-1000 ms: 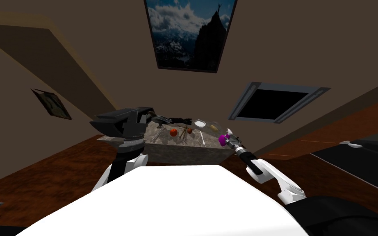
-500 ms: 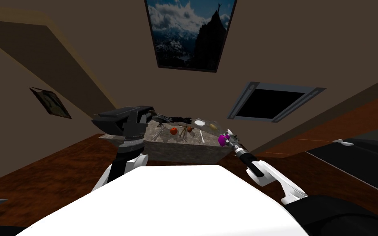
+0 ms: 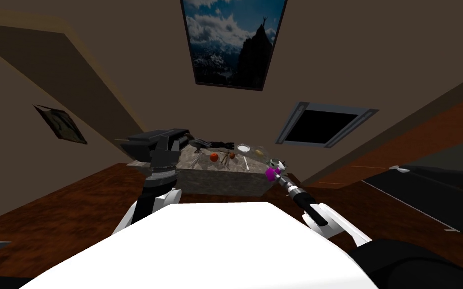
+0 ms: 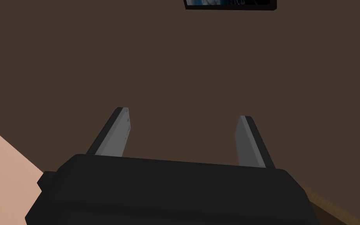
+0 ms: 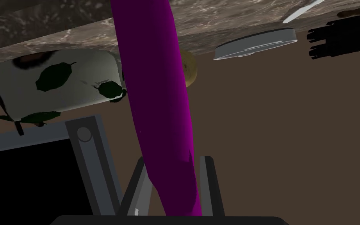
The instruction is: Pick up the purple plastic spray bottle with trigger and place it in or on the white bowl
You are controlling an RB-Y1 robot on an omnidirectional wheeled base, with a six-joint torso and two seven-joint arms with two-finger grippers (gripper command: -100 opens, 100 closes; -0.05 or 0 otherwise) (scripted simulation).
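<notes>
My right gripper [image 5: 173, 183] is shut on the purple spray bottle [image 5: 157, 97], whose body runs up between the fingers. In the head view the right gripper [image 3: 275, 168] holds the bottle [image 3: 271, 173] at the right end of the marble-topped table [image 3: 225, 178]. The white bowl [image 3: 243, 148] sits on the table's far side, beyond and left of the bottle; in the right wrist view the bowl [image 5: 255, 43] lies past the bottle. My left gripper [image 4: 183, 117] is open and holds nothing, and that arm is raised over the table's left end.
On the table stand a white object with green leaf marks [image 5: 54, 84] close beside the bottle, a yellowish fruit [image 5: 189, 70], an orange fruit [image 3: 214, 156], a dark bird figure [image 3: 198, 144] and a black hand-like thing [image 5: 343, 37]. Dark furniture [image 3: 426, 195] stands at right.
The whole head view has shifted a little, so I have moved. My right arm has drawn back slightly toward my body, still holding the bottle.
</notes>
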